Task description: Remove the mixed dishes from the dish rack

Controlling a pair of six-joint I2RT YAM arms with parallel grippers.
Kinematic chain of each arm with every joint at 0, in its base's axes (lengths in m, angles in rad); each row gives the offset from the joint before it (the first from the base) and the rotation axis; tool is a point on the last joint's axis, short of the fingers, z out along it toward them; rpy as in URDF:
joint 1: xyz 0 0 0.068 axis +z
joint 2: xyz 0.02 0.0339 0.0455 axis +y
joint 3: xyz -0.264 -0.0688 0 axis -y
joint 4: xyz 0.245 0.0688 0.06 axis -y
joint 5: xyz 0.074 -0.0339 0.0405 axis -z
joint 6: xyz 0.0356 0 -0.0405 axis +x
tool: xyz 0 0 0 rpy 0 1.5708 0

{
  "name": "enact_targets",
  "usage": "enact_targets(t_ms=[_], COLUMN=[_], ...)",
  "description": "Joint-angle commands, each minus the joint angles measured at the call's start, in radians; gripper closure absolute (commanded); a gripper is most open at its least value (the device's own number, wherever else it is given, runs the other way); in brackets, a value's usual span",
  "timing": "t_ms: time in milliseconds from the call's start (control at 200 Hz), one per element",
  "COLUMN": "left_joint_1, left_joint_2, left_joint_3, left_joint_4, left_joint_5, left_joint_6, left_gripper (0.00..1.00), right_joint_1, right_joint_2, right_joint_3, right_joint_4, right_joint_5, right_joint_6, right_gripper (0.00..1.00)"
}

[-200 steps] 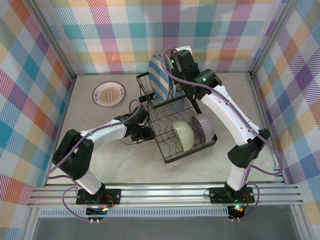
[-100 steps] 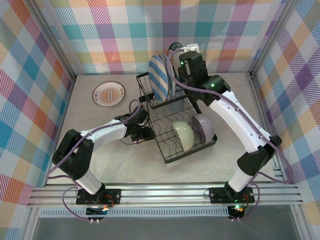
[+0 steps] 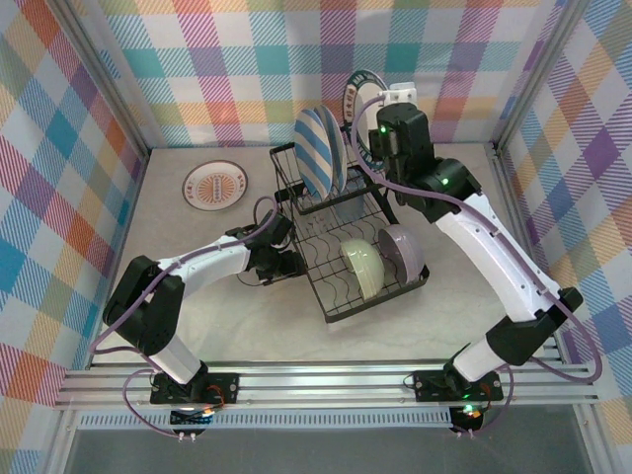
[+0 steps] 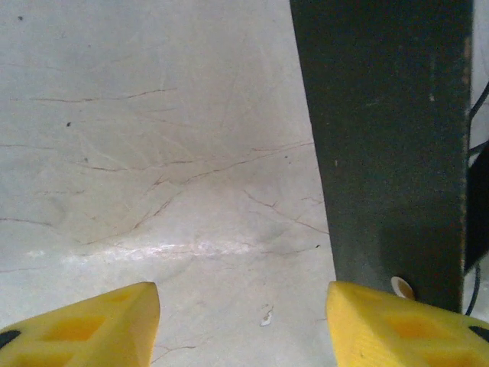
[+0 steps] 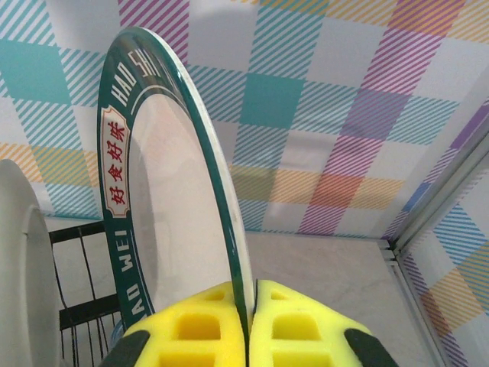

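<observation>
Top view: my right gripper (image 3: 365, 118) is clamped on the edge of a green-rimmed plate (image 3: 355, 89), holding it on edge above the far end of the dish rack (image 3: 336, 296), close to the plaid back wall. A blue-and-white striped plate (image 3: 318, 150) stands upright in the taller basket end of the rack. Nearer to me, the pale green bowl (image 3: 361, 267) and the lavender bowl (image 3: 403, 249) sit side by side in the slotted base. A plate with brownish stripes (image 3: 214, 185) lies flat on the surface (image 3: 197, 326), well apart from the rack on its left. My left gripper (image 3: 284, 261) sits low, just beside the rack's left side.

Left wrist view: my left gripper (image 4: 243, 321) has its yellow fingers spread with nothing between them, over bare marbled surface (image 4: 153, 153). A dark panel (image 4: 382, 138) runs along the right; I cannot tell what it is.

Right wrist view: my right gripper (image 5: 250, 321) pinches the rim of the green-rimmed plate (image 5: 176, 191), which rises up and to the left, with red characters on its border. At the left edge is the pale back of another plate (image 5: 23, 267), with rack wires (image 5: 76, 321) below.
</observation>
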Motion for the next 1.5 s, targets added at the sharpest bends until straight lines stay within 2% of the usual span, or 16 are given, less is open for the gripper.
enact_targets(t_ms=[0, 150, 410, 460, 560, 780, 1100, 1260, 1500], left_joint_1=[-0.004, 0.045, 0.207, 0.249, 0.33, 0.365, 0.365, 0.365, 0.364], left_joint_2=[-0.065, -0.144, -0.317, -0.362, -0.449, -0.523, -0.529, -0.494, -0.438], left_joint_3=[0.021, -0.007, -0.038, -0.035, -0.01, 0.162, 0.339, 0.416, 0.485], left_joint_4=[0.004, 0.015, -0.07, -0.1, -0.134, -0.192, -0.007, 0.093, 0.277], left_joint_5=[0.009, 0.039, 0.083, 0.085, 0.095, 0.088, 0.288, 0.398, 0.558], left_joint_6=[0.004, 0.009, 0.058, 0.077, 0.121, 0.218, 0.15, 0.094, 0.017], left_gripper=[0.35, 0.27, 0.19, 0.15, 0.0, 0.0, 0.0, 0.02, 0.04], right_joint_1=[0.002, 0.002, 0.002, 0.002, 0.002, 0.002, 0.002, 0.002, 0.001], right_joint_2=[-0.064, -0.095, -0.142, -0.152, -0.176, -0.266, -0.351, -0.366, -0.308], right_joint_3=[-0.024, -0.043, -0.033, -0.026, -0.036, -0.089, 0.004, 0.052, 0.218], right_joint_4=[0.099, 0.092, 0.06, 0.048, 0.032, 0.02, -0.126, -0.19, -0.332], right_joint_5=[0.041, 0.051, 0.055, 0.054, 0.048, 0.025, -0.04, -0.201, -0.43], right_joint_6=[-0.012, -0.012, 0.001, 0.008, 0.014, 0.028, 0.1, 0.135, 0.234], right_gripper=[1.0, 1.0, 1.0, 1.0, 1.0, 1.0, 1.0, 1.0, 1.0])
